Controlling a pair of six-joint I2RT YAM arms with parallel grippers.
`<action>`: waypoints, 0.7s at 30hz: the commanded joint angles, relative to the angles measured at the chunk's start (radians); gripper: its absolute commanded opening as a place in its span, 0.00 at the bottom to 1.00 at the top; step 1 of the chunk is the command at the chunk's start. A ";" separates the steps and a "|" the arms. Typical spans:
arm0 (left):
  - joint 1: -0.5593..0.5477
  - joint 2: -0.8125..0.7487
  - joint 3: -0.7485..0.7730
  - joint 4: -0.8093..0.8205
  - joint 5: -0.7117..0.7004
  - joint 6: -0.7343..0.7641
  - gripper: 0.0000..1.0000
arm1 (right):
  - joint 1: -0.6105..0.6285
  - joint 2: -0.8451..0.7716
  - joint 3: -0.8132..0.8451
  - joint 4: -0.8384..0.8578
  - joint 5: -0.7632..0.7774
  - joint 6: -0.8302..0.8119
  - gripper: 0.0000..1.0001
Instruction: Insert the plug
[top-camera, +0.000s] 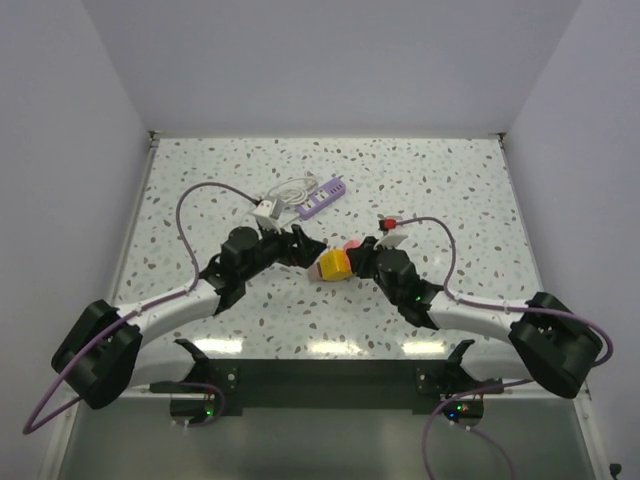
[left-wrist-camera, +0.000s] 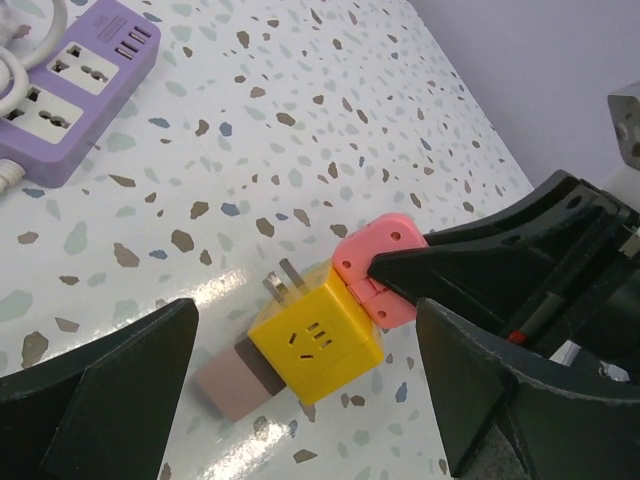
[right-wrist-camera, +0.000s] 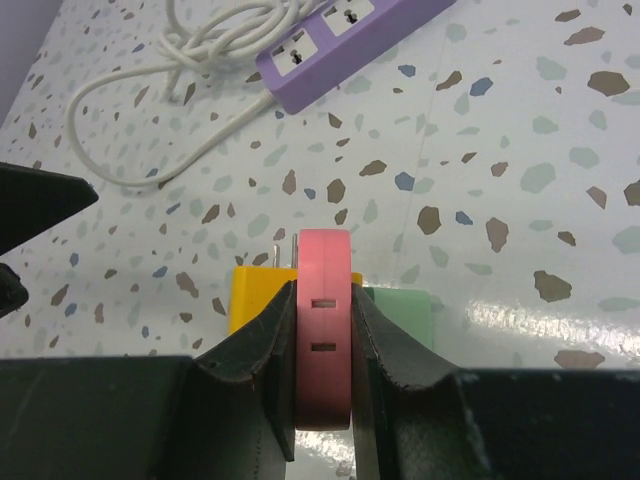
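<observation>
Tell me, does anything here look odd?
Nothing broken or spilled. The white cord lies in loose loops beside the purple power strip; the yellow plug cube sits unplugged, its pink block pinched by the right gripper.

On the speckled table (top-camera: 200, 165), the left gripper (top-camera: 303, 248) and right gripper (top-camera: 362, 254) flank a yellow cube (top-camera: 333, 266) with a pink block (top-camera: 352, 244) at its far-right corner; a purple power strip (top-camera: 322, 197) lies farther back.

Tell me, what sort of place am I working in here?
Probably a lab robot cell, not a home: plain white walls box in a speckled table, with a power strip and plug cubes as props.
</observation>
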 joint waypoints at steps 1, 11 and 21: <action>-0.002 -0.023 -0.012 -0.014 -0.037 0.045 0.96 | 0.042 0.029 -0.063 -0.058 0.169 -0.108 0.00; -0.002 -0.048 -0.007 -0.044 -0.100 0.075 0.98 | 0.206 0.079 -0.180 0.134 0.433 -0.137 0.00; -0.001 -0.063 -0.027 -0.054 -0.120 0.083 0.98 | 0.253 0.243 -0.190 0.142 0.422 -0.025 0.00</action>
